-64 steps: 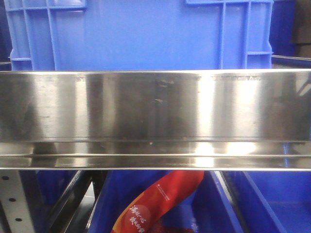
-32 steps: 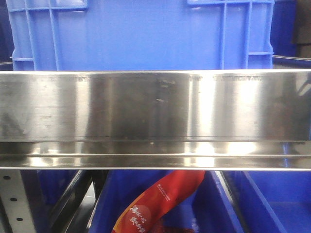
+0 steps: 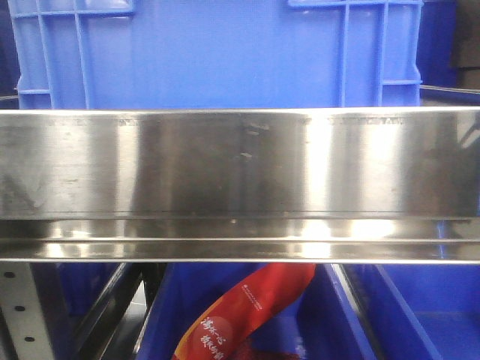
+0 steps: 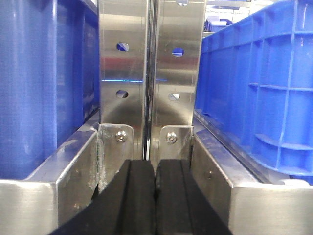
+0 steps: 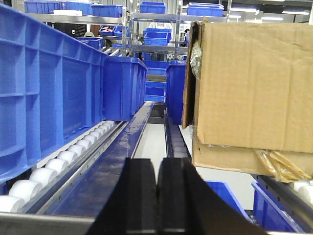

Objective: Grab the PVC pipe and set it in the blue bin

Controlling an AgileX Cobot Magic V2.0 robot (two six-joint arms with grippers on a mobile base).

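Note:
The PVC pipe is out of view in every frame. A large blue bin [image 3: 217,52] fills the top of the front view, behind a steel beam [image 3: 240,161]. I cannot tell which of the blue bins is the task's one. In the left wrist view my left gripper [image 4: 156,164] is shut with nothing between its black fingers. It points at two steel uprights [image 4: 151,63] between blue bins [image 4: 259,88]. In the right wrist view my right gripper [image 5: 157,161] is also shut and empty, hanging over a rack lane.
A red printed bag [image 3: 247,311] lies in a lower blue bin under the beam. A cardboard box [image 5: 249,83] stands close on the right of the right gripper. To its left are white rollers [image 5: 58,164] and a blue bin [image 5: 44,93]. More blue bins stand on shelves farther back.
The front view has shifted only a few pixels, and the reflections on the steel beam have moved slightly. Nothing else differs.

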